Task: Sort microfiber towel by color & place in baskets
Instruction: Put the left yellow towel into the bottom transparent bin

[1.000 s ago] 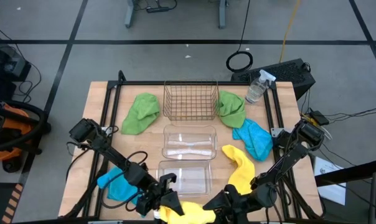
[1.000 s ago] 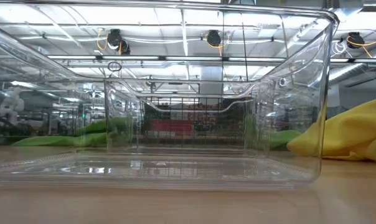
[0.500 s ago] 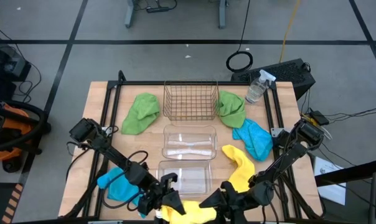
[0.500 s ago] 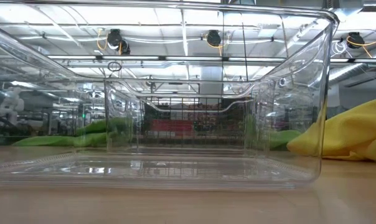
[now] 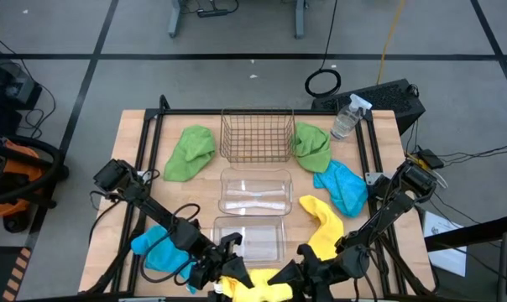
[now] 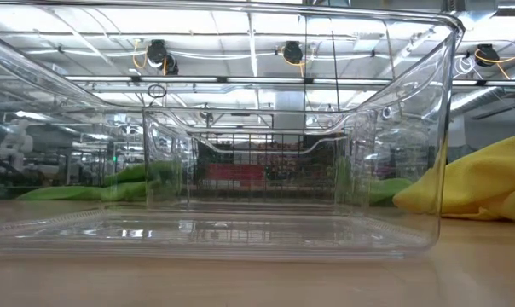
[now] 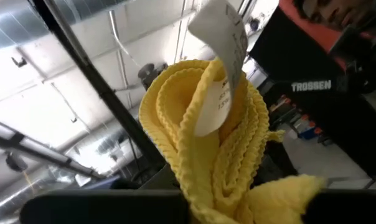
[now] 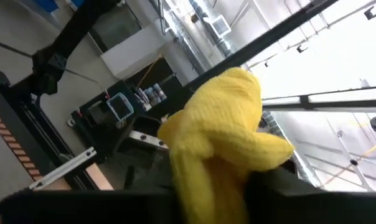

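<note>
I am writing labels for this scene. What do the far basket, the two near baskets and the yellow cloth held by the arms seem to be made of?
Far basket: copper-coloured wire mesh, shown by its open grid. Two near baskets: clear, glossy, probably plastic; see-through with reflections. Yellow cloth: soft looped fabric, likely microfiber, with a white tag.
</note>
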